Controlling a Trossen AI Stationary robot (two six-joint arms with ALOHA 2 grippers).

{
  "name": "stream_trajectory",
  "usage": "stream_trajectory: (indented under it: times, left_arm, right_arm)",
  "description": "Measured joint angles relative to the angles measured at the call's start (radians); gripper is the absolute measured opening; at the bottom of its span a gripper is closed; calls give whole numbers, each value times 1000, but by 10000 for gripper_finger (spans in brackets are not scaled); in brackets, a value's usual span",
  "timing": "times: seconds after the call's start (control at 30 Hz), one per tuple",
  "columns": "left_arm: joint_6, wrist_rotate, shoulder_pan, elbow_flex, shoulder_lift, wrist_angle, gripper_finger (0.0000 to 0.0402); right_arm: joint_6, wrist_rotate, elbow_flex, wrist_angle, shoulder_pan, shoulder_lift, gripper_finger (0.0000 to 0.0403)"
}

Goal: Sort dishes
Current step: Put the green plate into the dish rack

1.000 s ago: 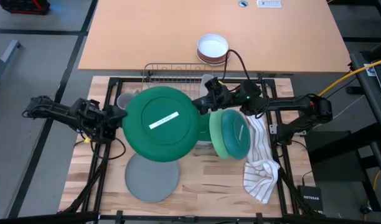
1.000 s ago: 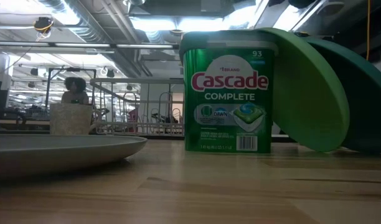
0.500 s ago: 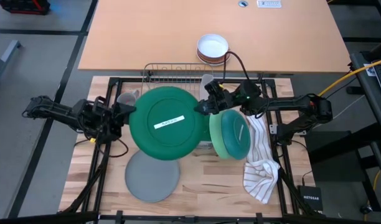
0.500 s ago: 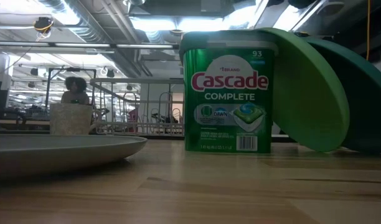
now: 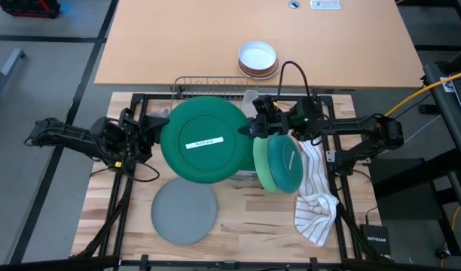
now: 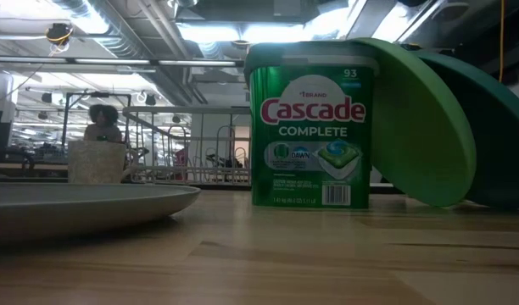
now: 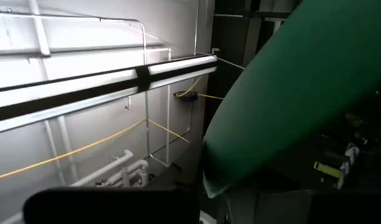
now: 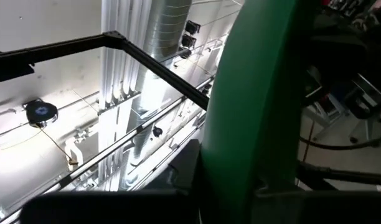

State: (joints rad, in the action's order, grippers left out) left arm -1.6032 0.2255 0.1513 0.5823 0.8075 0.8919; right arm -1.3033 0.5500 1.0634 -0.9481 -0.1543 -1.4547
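A dark green plate (image 5: 206, 141) hangs roughly level high above the table, a white label on its upturned face. My right gripper (image 5: 251, 130) is shut on its right rim, and my left gripper (image 5: 152, 134) stands at its left rim. A grey plate (image 5: 184, 213) lies flat near the front edge. A light green plate (image 6: 421, 119) and a teal plate (image 6: 497, 135) lean on edge against a green detergent tub (image 6: 310, 127). A small grey mug (image 6: 97, 161) stands at the back left. My right gripper has the dark green plate's right rim (image 8: 231, 168) between its two fingers. It comes from the table's right, slanting upward. The plate runs edge-on up and away from the fingers and hangs clear of the table and of everything on it.
A wire dish rack (image 5: 208, 84) stands at the workspace's far edge, and a white bowl on brown-rimmed ones (image 5: 258, 59) sits on the table behind it. A white striped towel (image 5: 315, 196) lies crumpled at the right. Bare wood shows at the front right (image 5: 253, 218).
The dark green plate has drifted toward the table's right and far edge, staying aloft, and has turned a little so its label lies closer to level. My left gripper has followed it toward the right. My right gripper has rolled at the plate's right rim.
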Motion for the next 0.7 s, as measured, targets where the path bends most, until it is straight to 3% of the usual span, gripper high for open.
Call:
stream_trajectory:
  times: [0.33, 0.7]
  left_arm:
    - [57, 4, -23, 0, 0, 11, 123]
    - [79, 263, -96, 0, -5, 43, 158]
  right_arm:
    - [24, -13, -2, -28, -1, -3, 34]
    - [53, -48, -3, -39, -5, -4, 32]
